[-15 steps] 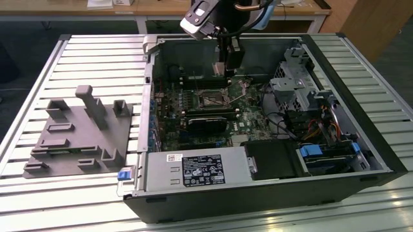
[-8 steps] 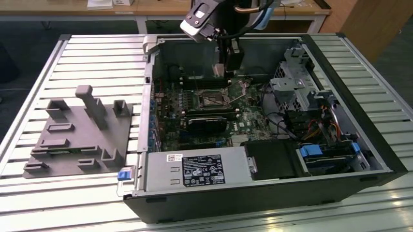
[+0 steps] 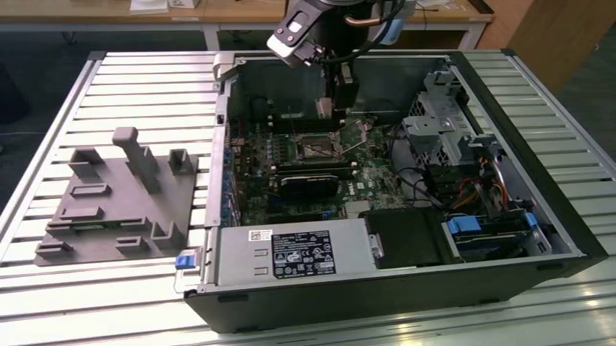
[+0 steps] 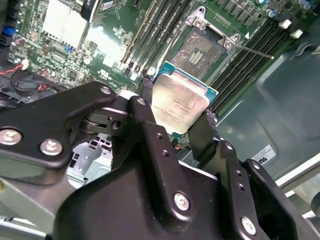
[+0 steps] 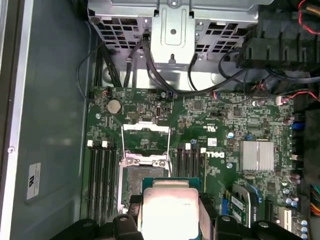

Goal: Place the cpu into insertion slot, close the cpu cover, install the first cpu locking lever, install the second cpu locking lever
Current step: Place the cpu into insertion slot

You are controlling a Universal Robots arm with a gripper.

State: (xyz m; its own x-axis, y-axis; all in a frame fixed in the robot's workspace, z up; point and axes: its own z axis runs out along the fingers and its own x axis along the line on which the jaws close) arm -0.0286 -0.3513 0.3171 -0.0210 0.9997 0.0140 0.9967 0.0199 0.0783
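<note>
Placement was unfinished: the claw (image 4: 179,107) gripped the cpu (image 4: 180,102) by 2 opposite edges just above the bare insertion slot (image 4: 202,50), the cpu cover (image 5: 145,127) stood open, and all 4 steps were undone.

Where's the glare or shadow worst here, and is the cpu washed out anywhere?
First wrist view: the cpu top is blown out white. Second wrist view: its metal shows even tone, but a bright patch glares on the motherboard. Exterior view: the computer case interior lies in shadow.
</note>
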